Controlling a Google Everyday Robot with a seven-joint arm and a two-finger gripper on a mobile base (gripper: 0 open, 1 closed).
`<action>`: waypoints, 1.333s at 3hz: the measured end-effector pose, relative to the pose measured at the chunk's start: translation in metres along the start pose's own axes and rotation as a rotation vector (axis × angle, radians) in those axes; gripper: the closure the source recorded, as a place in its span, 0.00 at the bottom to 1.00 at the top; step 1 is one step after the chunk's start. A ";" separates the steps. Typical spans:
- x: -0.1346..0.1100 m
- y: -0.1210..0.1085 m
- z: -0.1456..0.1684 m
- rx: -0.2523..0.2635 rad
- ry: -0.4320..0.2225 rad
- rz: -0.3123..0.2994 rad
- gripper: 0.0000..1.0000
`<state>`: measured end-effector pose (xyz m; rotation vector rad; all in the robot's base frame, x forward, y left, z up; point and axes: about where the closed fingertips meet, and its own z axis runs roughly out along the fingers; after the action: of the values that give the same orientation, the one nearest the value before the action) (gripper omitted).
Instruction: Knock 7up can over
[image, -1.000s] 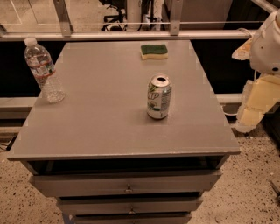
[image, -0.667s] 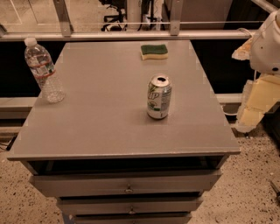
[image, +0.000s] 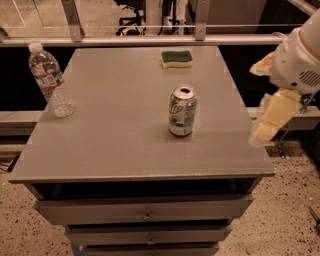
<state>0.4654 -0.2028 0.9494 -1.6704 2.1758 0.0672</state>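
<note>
The 7up can (image: 181, 110) stands upright near the middle of the grey table top (image: 115, 140). It is silver with a green-and-white label and an opened pull-tab top. My gripper (image: 264, 131) hangs at the right edge of the table, its cream-coloured end pointing down and left. It is to the right of the can and apart from it, with a wide gap of bare table between them. The white arm body (image: 300, 55) sits above the gripper at the far right.
A clear plastic water bottle (image: 49, 80) with a white cap stands at the table's left edge. A green-and-yellow sponge (image: 176, 58) lies at the back. Drawers (image: 145, 210) are below the top. A metal rail (image: 150, 40) runs behind the table.
My gripper has shifted a little to the left, toward the table's right edge. The can, bottle and sponge have not moved.
</note>
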 end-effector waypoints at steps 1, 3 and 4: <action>-0.013 -0.012 0.039 -0.038 -0.119 0.035 0.00; -0.044 -0.038 0.097 -0.058 -0.363 0.115 0.00; -0.062 -0.046 0.114 -0.064 -0.467 0.160 0.00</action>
<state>0.5533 -0.1278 0.8740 -1.3401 1.9537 0.5217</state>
